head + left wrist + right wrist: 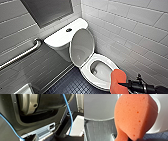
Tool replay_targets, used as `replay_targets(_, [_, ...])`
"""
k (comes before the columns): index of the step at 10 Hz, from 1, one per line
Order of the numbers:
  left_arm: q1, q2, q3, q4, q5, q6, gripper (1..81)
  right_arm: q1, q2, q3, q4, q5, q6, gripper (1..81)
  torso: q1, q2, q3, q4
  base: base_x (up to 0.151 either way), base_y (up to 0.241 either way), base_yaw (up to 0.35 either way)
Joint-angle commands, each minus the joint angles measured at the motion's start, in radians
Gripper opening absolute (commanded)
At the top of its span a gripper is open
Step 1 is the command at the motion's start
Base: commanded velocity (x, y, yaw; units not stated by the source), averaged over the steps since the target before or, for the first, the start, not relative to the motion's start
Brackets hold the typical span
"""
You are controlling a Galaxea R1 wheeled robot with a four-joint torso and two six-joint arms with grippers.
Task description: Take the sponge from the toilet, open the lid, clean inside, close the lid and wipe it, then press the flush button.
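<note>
Hovering at the near right rim of the toilet [99, 84], with the lid [82, 47] standing open at the far side, the right gripper [124, 85] is clamping the sponge [117, 79] and, I judge, is needing to lower it foam-first inside, pressing lightly.

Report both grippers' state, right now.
Left gripper: cannot be told; its fingers are not clear.
Right gripper: closed, holding the sponge.
</note>
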Motion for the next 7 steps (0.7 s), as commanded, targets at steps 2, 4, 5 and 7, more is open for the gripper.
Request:
replay_targets(2, [0.045, -0.002, 0.009, -0.002, 0.053, -0.002, 81.1, 0.250, 0.329, -0.243, -0.019, -0.155, 0.055, 1.0, 0.000, 0.000, 0.000, 0.000, 0.000, 0.000, 0.000])
replay_targets(4, [0.045, -0.007, 0.009, -0.006, 0.053, -0.005, 81.1, 0.287, 0.498, -0.424, -0.019, -0.183, 0.095, 1.0, 0.000, 0.000, 0.000, 0.000, 0.000, 0.000, 0.000])
replay_targets(5, [0.043, -0.011, 0.009, -0.006, 0.053, -0.005, 81.1, 0.306, 0.569, -0.495, -0.020, -0.184, 0.140, 1.0, 0.000, 0.000, 0.000, 0.000, 0.000, 0.000, 0.000])
replay_targets(7, [0.045, -0.013, 0.009, -0.007, 0.053, -0.008, 81.1, 0.332, 0.698, -0.630, -0.019, -0.190, 0.160, 1.0, 0.000, 0.000, 0.000, 0.000, 0.000, 0.000, 0.000])
